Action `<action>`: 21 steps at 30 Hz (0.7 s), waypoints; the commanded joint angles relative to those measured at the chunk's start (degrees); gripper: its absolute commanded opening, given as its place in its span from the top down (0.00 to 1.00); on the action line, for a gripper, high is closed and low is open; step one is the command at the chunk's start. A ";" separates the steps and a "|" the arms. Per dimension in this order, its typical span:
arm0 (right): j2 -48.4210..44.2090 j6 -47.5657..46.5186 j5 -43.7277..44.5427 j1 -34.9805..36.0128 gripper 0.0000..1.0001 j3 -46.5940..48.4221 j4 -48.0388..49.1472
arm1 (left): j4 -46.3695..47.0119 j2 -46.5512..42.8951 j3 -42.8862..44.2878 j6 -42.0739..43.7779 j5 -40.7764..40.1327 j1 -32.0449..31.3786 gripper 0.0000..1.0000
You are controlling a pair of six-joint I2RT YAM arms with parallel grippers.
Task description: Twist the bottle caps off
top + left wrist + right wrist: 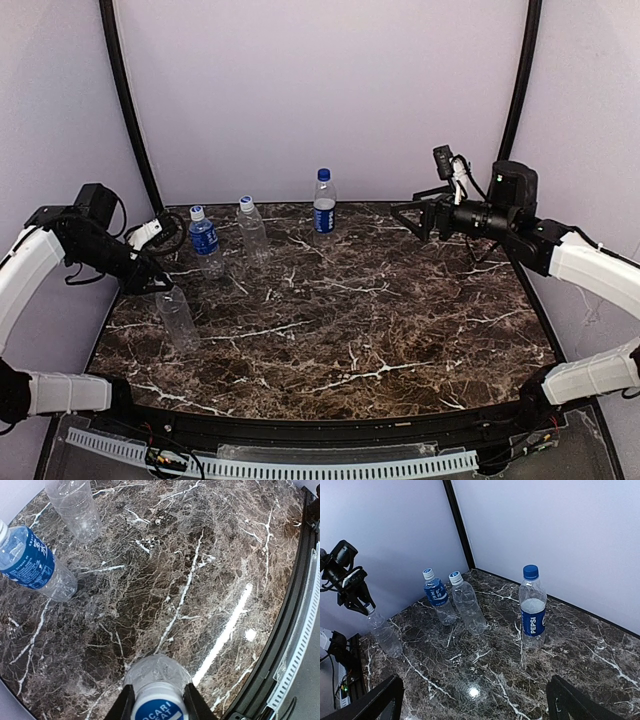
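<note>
One dark marble surface (400, 330), both arms up off it: the left arm (95, 245) reaches in at 9 o'clock, and the right arm (500, 215) hangs at 2 o'clock, right jaws spread wide with nothing in them. Four bottles stand upright, all capped: Pepsi bottle (324, 203) at 12, ribbed clear bottle (252, 232) around 11, blue-label bottle (204, 240) at 10 just beside it, and plain clear bottle (177, 315) at 9 near the edge. The left jaws are pinched onto that last one's white-and-blue cap (159, 707), one finger against each side; the Pepsi has a dark blue cap (323, 174), while the ribbed bottle's cap (245, 201) and blue-label bottle's cap (197, 212) are pale.
</note>
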 commanded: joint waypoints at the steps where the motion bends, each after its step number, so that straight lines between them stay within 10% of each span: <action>1: -0.52 -0.56 1.00 0.73 0.01 1.49 -0.30 | -0.22 0.61 0.47 -1.46 6.57 -0.55 0.98; 13: -0.02 -0.40 4.77 5.15 0.01 1.95 -1.80 | 8.34 23.94 20.99 -8.30 -8.64 -39.05 0.99; 21: -2.71 -6.76 5.01 5.64 0.01 -0.14 -6.75 | 8.80 39.49 38.43 -12.51 -9.05 -43.89 0.99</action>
